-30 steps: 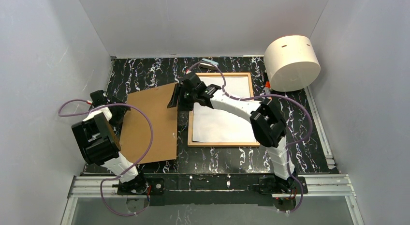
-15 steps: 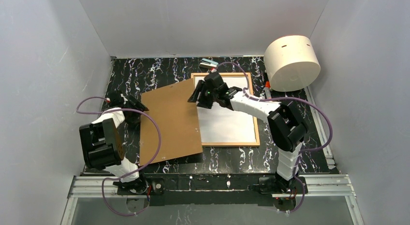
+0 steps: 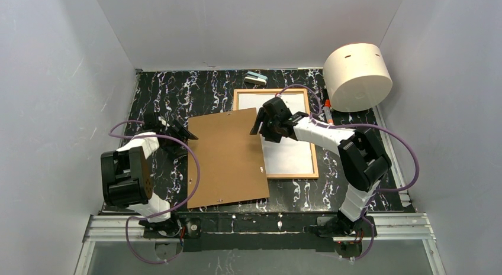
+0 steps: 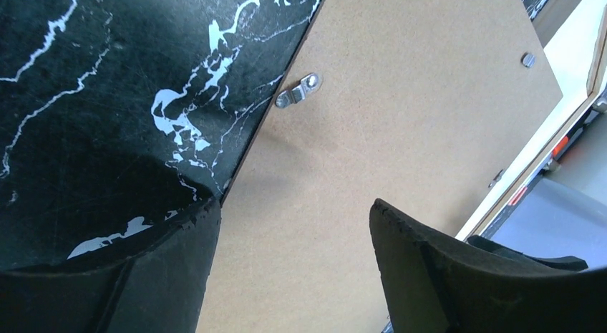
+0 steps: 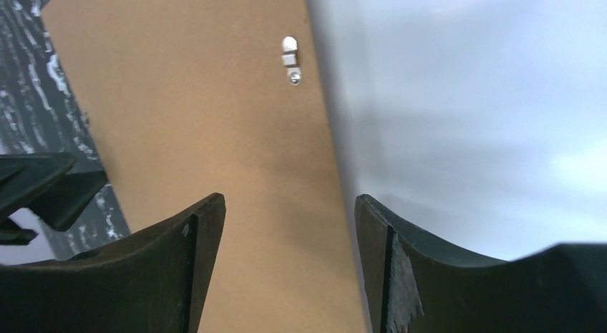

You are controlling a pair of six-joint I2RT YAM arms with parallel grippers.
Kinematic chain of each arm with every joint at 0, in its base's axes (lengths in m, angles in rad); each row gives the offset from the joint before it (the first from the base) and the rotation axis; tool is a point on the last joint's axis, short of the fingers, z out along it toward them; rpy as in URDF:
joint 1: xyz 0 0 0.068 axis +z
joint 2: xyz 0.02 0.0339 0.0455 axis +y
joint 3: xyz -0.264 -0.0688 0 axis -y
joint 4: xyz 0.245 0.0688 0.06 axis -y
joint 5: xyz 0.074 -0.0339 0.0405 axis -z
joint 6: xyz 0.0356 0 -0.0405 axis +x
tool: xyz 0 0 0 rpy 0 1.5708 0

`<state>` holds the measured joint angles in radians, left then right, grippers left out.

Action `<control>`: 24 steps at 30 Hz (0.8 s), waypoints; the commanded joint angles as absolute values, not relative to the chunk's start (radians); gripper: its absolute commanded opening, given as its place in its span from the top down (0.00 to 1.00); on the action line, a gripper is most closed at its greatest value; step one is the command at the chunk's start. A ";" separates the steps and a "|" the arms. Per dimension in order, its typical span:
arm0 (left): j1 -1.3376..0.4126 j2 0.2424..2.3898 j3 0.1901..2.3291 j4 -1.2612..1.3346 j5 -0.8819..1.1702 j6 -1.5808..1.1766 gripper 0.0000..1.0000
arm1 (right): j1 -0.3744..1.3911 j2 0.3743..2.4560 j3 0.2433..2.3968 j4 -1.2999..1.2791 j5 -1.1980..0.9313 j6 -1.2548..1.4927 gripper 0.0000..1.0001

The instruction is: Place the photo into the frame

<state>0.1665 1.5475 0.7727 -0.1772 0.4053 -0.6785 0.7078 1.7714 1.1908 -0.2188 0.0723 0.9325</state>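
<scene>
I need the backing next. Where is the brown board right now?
In the top view the brown board sits centre-left on the table, its right edge overlapping the left side of the frame.

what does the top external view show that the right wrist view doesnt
Only top external: the whole light-wood rectangular frame, the big white cylinder at the far right, and an orange-capped marker beside the frame. Only right wrist: a close look at the small silver metal clip near the board's edge, with the right hand open over that edge. Both: the flat brown cardboard backing board overlapping the photo, white back up.
</scene>
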 commanded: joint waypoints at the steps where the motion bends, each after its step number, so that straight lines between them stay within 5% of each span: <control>1: 0.153 1.569 0.755 -0.332 0.385 -0.632 0.24 | 0.704 1.743 1.232 -0.329 0.168 0.881 0.24; 13: 0.153 1.600 0.753 -0.339 0.472 -0.619 0.23 | 0.679 1.784 1.214 -0.158 -0.144 0.880 0.24; 24: 0.154 1.619 0.786 -0.363 0.466 -0.602 0.23 | 0.676 1.843 1.307 -0.341 -0.040 0.885 0.24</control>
